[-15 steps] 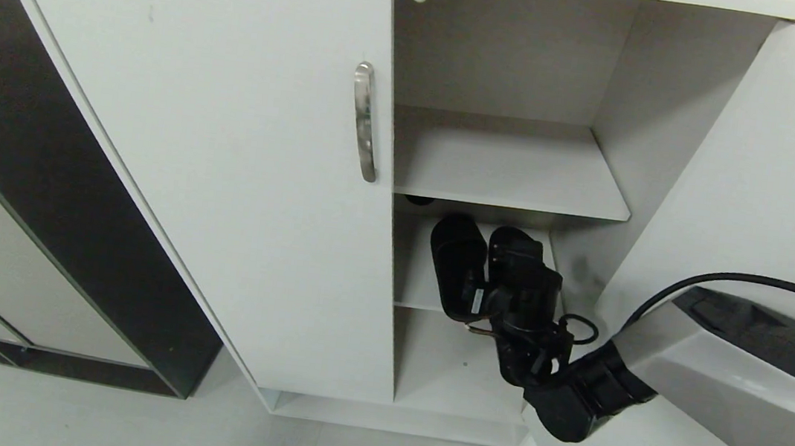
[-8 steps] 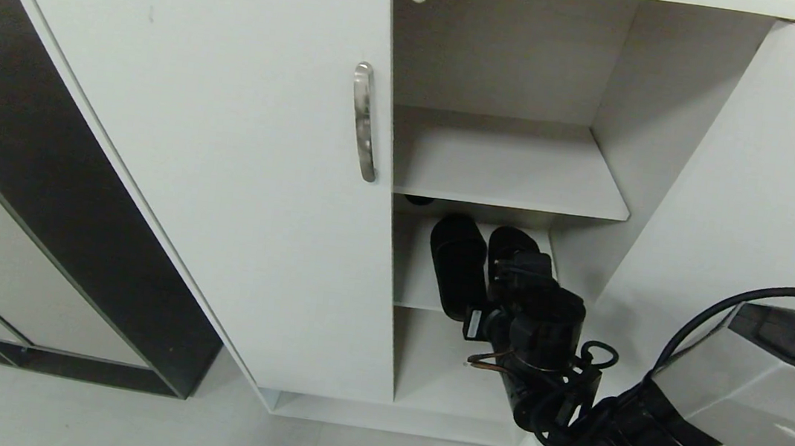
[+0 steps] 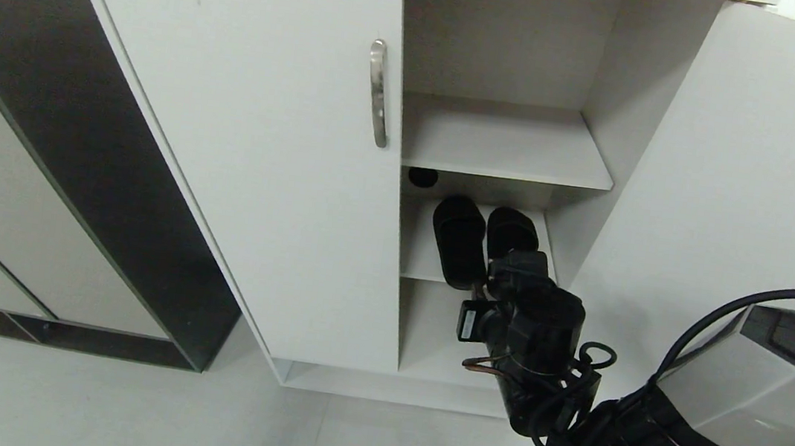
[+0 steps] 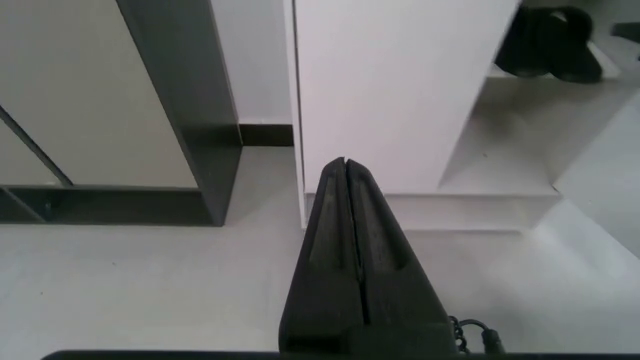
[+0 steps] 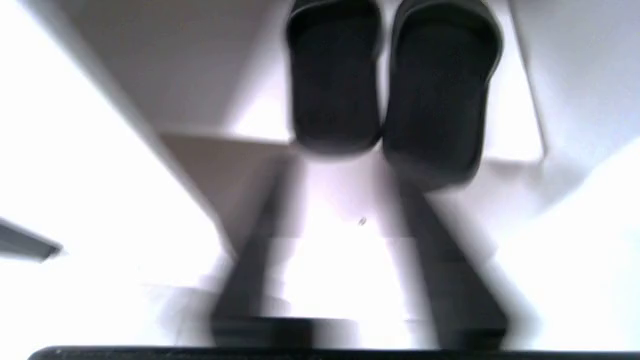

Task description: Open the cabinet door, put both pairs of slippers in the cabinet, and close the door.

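Right wrist view showed the right gripper (image 5: pixel 350 265) with its two fingers (image 5: pixel 250 270) spread apart and nothing between them, just in front of the cabinet's (image 3: pixel 509 34) middle shelf (image 3: pixel 424 248). On this shelf lay one pair of black slippers (image 5: pixel 440 90), side by side and very close together. Their toes pointed to the back of the cabinet, and their heels reached the shelf's front edge, perhaps a little over it. They looked like plain matte slides, each with one wide band, probably soft and light.

As I judge it, the first pair was placed and let go, so the task stood about half way. The second pair was not yet in the cabinet and the right door (image 3: pixel 732 179) stood wide open. The next move calls for drawing the arm straight out of the cabinet without catching the heels or that door, then going for the other pair, with the door left open until the end. The upper shelf (image 3: pixel 504 142) offered free room.

Outside the cabinet, before its closed left door (image 3: pixel 249 146), the left gripper (image 4: pixel 345 240) hung above the floor, its fingers pressed together on nothing.
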Available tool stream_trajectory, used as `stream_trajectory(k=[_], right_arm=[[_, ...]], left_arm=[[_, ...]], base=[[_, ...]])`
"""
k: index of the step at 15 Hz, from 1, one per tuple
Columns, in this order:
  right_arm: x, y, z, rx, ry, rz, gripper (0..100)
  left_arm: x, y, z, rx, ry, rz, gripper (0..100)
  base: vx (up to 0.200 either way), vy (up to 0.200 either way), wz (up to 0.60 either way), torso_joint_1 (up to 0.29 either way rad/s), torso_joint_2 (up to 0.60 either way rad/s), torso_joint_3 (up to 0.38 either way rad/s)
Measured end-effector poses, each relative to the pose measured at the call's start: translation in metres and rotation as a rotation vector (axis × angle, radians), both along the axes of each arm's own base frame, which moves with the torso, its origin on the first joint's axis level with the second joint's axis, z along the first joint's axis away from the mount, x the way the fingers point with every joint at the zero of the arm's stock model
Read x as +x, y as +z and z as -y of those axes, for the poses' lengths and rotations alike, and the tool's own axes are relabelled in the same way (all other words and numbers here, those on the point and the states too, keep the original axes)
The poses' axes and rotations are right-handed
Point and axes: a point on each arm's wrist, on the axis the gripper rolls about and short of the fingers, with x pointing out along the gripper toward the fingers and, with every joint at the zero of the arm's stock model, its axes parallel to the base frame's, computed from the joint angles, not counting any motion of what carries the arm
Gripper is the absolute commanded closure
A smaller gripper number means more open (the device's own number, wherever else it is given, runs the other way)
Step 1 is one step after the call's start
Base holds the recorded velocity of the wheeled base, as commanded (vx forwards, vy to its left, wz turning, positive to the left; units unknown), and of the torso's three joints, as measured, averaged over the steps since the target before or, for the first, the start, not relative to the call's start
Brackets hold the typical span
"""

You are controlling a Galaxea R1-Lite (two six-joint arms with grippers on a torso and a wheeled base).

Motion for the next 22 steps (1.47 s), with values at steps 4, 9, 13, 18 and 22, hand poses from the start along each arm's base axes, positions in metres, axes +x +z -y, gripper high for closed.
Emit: stream_trajectory(k=[4,9,13,18,22], right_arm=[[-0.0016,0.0001,-0.001,-0.001,0.004,-0.001,0],[-0.0036,-0.0028,0.0001,-0.012,0.005,-0.01,0],[-0.0036,-0.0025,0.001,-0.013,0.003,-0.01,0],[-0.0056,-0.0048,0.0025,-0.027,0.005,-0.01,0],[-0.0065,-0.0049,0.0021,-0.028,0.007,-0.01,0]], left_arm=[[0.0,0.0,0.0,0.0,0.0,0.0,100],[0.0,0.0,0.0,0.0,0.0,0.0,100],[0.0,0.0,0.0,0.0,0.0,0.0,100],[0.0,0.0,0.0,0.0,0.0,0.0,100],[0.0,0.0,0.0,0.0,0.0,0.0,100]], base=[[-0.1,0.0,0.0,-0.002,0.0,0.001],[0.0,0.0,0.0,0.0,0.0,0.0],[0.0,0.0,0.0,0.0,0.0,0.0],[0.0,0.12,0.0,0.0,0.0,0.001],[0.0,0.2,0.0,0.005,0.0,0.001]])
